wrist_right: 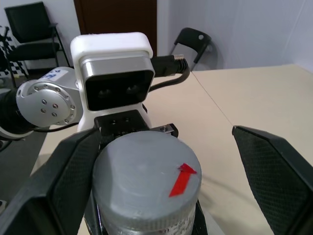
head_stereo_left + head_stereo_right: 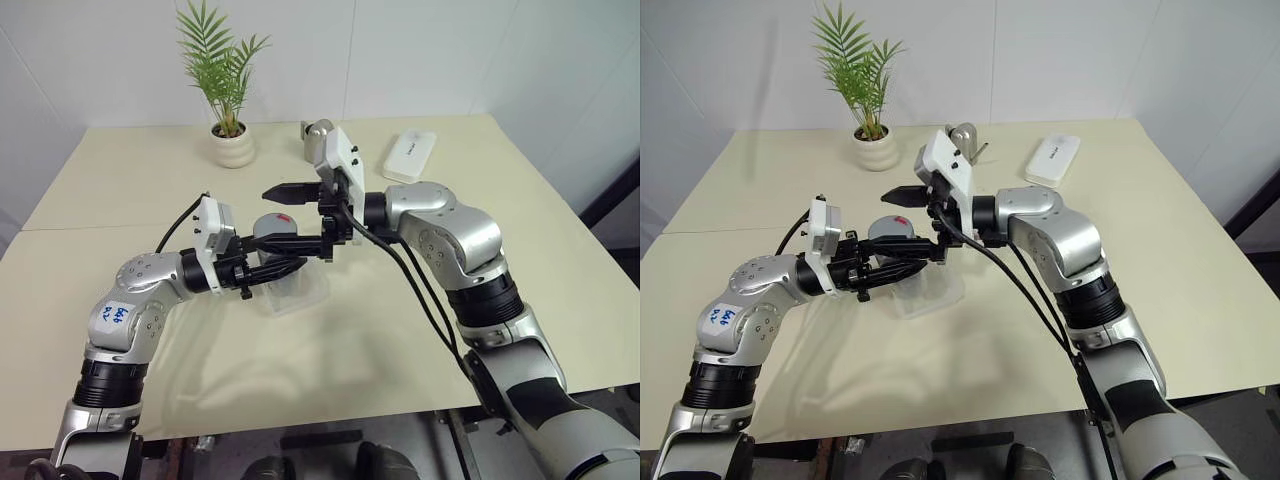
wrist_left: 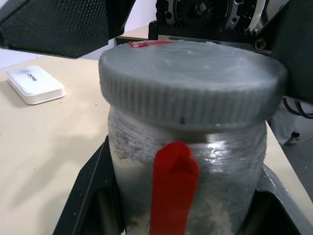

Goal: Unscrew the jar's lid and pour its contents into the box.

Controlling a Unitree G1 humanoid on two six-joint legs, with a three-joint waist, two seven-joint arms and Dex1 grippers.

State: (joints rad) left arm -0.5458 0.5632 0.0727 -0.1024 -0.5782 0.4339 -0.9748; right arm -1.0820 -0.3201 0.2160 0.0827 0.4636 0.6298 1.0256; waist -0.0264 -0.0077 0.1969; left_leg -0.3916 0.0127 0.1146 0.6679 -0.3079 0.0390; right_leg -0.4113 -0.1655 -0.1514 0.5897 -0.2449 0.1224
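My left gripper (image 2: pixel 290 262) is shut on the jar (image 3: pixel 215 166), holding it upright above the box (image 2: pixel 298 292), a clear shallow tray on the table. The jar has a pale silvery body with a red mark (image 3: pixel 173 196). Its grey ribbed lid (image 2: pixel 277 225) sits on top and carries a red mark of its own. My right gripper (image 2: pixel 283 217) comes in from the right and stands open, one finger on each side of the lid. In the right wrist view its fingers (image 1: pixel 279 166) flank the lid (image 1: pixel 144 181) with a gap on one side. The contents are hidden inside the jar.
At the back of the table stand a white plant pot (image 2: pixel 232 147) with a green palm and a silver watering can (image 2: pixel 318 135). A white case (image 2: pixel 410 156) lies at the back right. Bare tabletop (image 2: pixel 360 350) lies in front of the box.
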